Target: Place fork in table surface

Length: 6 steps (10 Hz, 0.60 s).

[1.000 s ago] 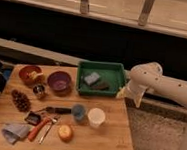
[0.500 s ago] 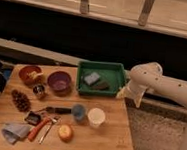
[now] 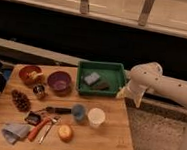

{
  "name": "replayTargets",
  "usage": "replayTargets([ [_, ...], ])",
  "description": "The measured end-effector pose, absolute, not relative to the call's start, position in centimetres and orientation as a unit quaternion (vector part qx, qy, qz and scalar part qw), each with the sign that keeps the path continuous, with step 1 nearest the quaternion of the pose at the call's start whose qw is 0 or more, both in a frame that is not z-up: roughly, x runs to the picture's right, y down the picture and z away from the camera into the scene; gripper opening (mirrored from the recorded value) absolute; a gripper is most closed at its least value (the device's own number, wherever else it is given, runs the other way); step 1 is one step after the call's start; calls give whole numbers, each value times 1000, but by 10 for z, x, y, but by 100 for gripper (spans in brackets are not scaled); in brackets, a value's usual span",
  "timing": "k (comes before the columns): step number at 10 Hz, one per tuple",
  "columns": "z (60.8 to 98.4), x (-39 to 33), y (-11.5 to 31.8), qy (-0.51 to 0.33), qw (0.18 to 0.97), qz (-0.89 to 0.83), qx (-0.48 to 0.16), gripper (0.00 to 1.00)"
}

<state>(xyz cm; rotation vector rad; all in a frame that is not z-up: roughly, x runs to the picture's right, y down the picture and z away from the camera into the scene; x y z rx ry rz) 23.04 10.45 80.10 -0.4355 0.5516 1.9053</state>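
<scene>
The slim silvery fork lies on the light wooden table surface near the front left. It is beside an orange-red-handled tool and below a black-handled utensil. My gripper hangs at the end of the white arm, at the right rim of the green tray. It is far to the right of the fork.
The tray holds a blue sponge and a dark item. On the table are a purple bowl, an orange bowl, a metal cup, a pinecone, a blue cup, a white cup, an orange and a grey cloth.
</scene>
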Motion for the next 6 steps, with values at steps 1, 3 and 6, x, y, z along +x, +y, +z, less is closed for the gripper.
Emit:
replayTargets([
  [1,801,231,105,231,527,798,-182,74],
  [3,803,229,98,225,532,795,-183,74],
  [6,812,179,78,207,569,769,-202,74],
])
